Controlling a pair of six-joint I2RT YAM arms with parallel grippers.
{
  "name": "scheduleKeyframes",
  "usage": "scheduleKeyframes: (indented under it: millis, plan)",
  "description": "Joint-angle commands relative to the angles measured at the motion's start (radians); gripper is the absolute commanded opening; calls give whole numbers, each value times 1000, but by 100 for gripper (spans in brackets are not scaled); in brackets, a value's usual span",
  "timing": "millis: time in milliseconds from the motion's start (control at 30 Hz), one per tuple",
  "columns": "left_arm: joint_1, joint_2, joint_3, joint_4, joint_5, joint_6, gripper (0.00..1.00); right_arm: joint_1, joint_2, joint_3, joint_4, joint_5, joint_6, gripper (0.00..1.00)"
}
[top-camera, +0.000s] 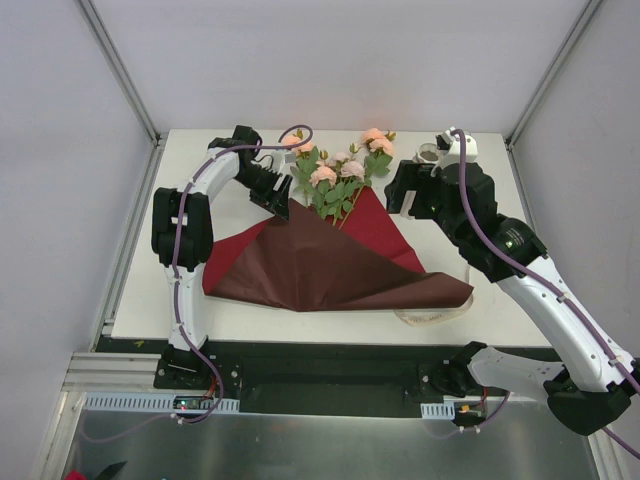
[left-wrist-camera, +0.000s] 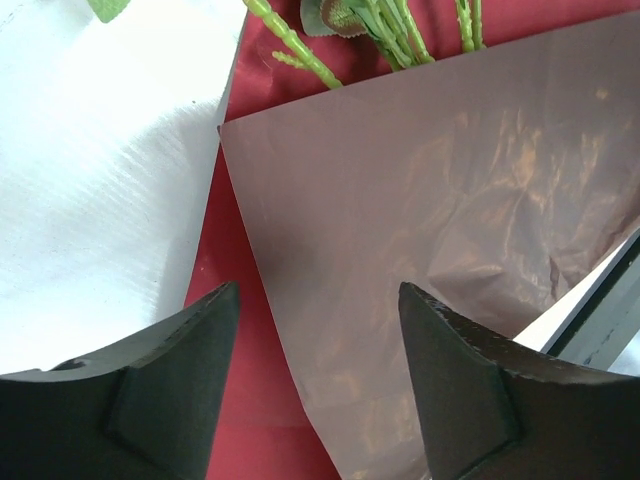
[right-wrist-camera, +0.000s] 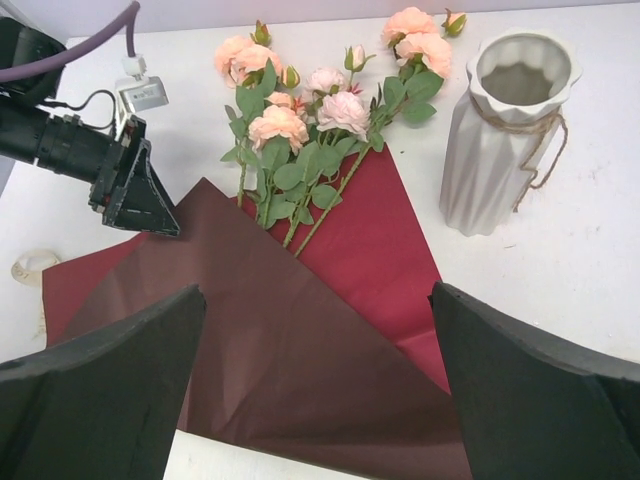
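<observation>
Counter (top-camera: 145, 295) with wrapping paper (top-camera: 330, 265) spread from center to 6 o'clock, flap folded over the stems of the flowers (top-camera: 335, 180) poking out at 12. Left hand (left-wrist-camera: 318, 300) at 11, spread open just over the flap, gripping nothing. Right hand (right-wrist-camera: 315, 300) at 1, wide open, empty too. Probably best to smooth that flap low and slow, keeping clear of the stems.

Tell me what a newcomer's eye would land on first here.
A big dark-red wrapping sheet, folded over itself, fills the table's middle, with pink roses lying across its far corner. The left fingers hover open over the fold's edge; a white ribbed vase stands far right.
</observation>
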Motion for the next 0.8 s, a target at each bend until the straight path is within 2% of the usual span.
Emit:
scheduleKeyframes:
  millis: [0,67,200,233,267,567,600,767]
  plan:
    - [-2,-2,-13,-17,64,41,61,-5,-7,7,58,-32,16,99]
    - [-3,-3,-11,-19,69,41,54,-10,-10,8,59,-37,22,99]
    - [-3,2,0,-19,66,49,52,-13,-22,5,61,-42,29,97]
    - [-3,4,3,-16,66,50,48,-14,-22,5,61,-43,33,97]
    - [-2,7,12,-17,67,44,39,-16,-26,3,61,-52,36,97]
    - [-25,-15,0,-17,35,36,10,-23,-50,-13,65,-52,48,94]
    - [-26,-19,1,-17,23,33,0,-25,-50,-16,65,-54,48,94]
    - [-45,-87,1,-16,-17,16,0,-27,-41,-6,68,-52,30,93]
